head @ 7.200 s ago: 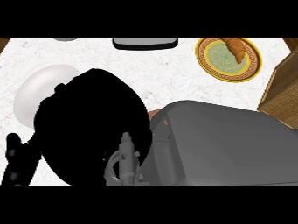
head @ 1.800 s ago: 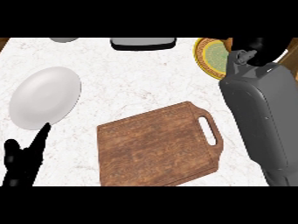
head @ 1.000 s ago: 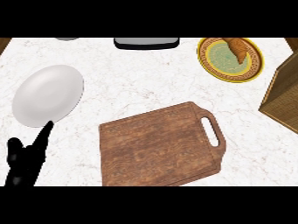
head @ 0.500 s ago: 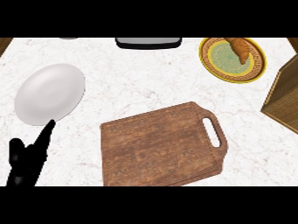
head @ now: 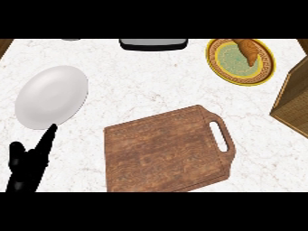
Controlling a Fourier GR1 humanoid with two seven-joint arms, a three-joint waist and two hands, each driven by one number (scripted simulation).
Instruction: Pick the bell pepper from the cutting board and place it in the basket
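- The brown wooden cutting board with a slotted handle point(head: 166, 151) lies on the white marbled counter point(head: 149, 81) at about 6 o'clock from the view's middle, its handle turned toward 3 o'clock. Its top shows only wood grain.
- The woven brown wicker basket point(head: 306, 101) stands at 3 o'clock, cut off by the right edge; only its outer wall and a strip of rim show, so I cannot tell what lies inside it.
- The bell pepper shows nowhere in the head view, neither on the board nor on the counter; where it is cannot be told.
- The robot's black left hand point(head: 28, 164) comes in at 8 o'clock from the lower edge, fingers straight and pointing up, holding nothing. One fingertip reaches the lower rim of the plain white oval plate point(head: 51, 96), which sits at 10 o'clock.
- The right hand does not show in this view.
- A round yellow-rimmed plate with a green centre point(head: 240, 62) lies at 1 o'clock, near the basket, and a brown croissant point(head: 249, 49) rests across its upper part.
- A dark rectangular tray point(head: 153, 43) is cut off by the top edge at 12 o'clock.
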